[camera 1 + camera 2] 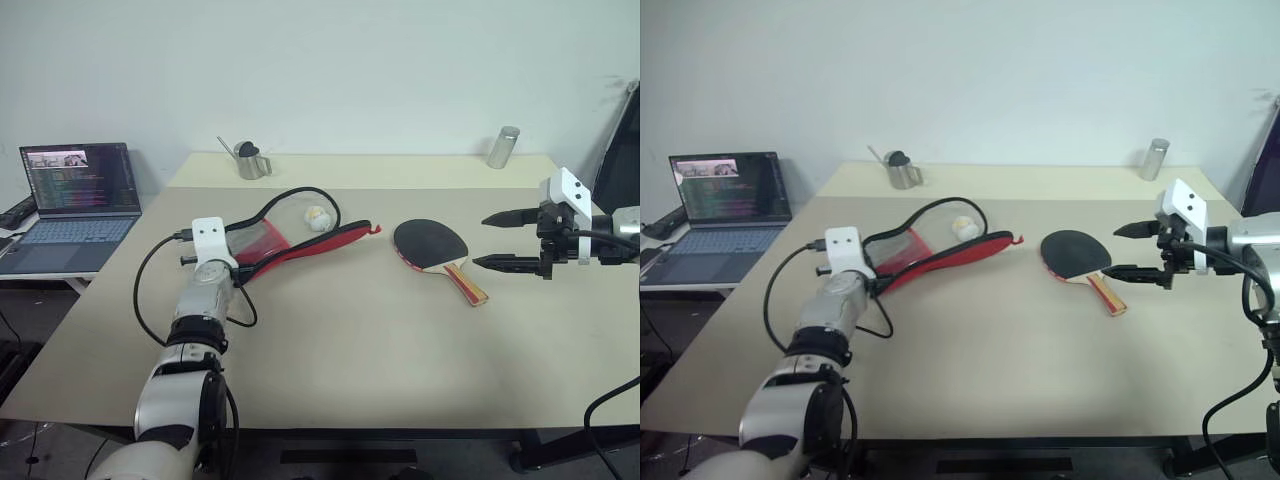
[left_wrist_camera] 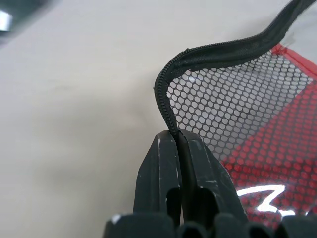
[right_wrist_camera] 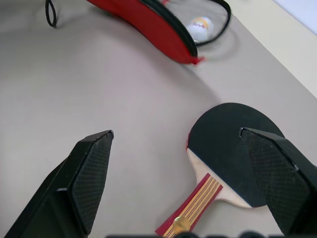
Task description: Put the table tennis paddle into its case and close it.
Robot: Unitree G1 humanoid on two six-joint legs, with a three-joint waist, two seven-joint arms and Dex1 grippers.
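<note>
Paddle case (image 1: 290, 240) fabric is pinched at its near, narrow end by the left claw (image 2: 179, 141), whose two black fingers (image 2: 157, 168) are pressed together on the black zipper edge. That wrist view shows the zip teeth curling up out of the fingertips, with black mesh over a red panel and a stroke of white lettering beside them; the head views cannot resolve this and show the left claw (image 1: 238, 268) merely at the end of the pouch. From there the case runs away from the robot and toward the right, lying unzipped on the bench (image 1: 350, 340), its black rim looped open and the red side stretched toward the paddle. A small white ball (image 1: 317, 217) sits inside the open loop.

Just beyond the case's red tip lies the table tennis paddle (image 1: 432, 246), flat, black face up. Its long axis is diagonal: blade toward the case, striped handle pointing nearer the robot and to the right. The right claw (image 1: 508, 240) hovers just beside the handle with its fingers wide apart, holding nothing; its wrist view frames the paddle (image 3: 233, 153) between the two pads (image 3: 91, 173).

At the bench's far edge stand a small metal watering can (image 1: 250, 160) and a metal canister (image 1: 504, 147). A laptop (image 1: 75, 205) sits open on a side desk to the left.
</note>
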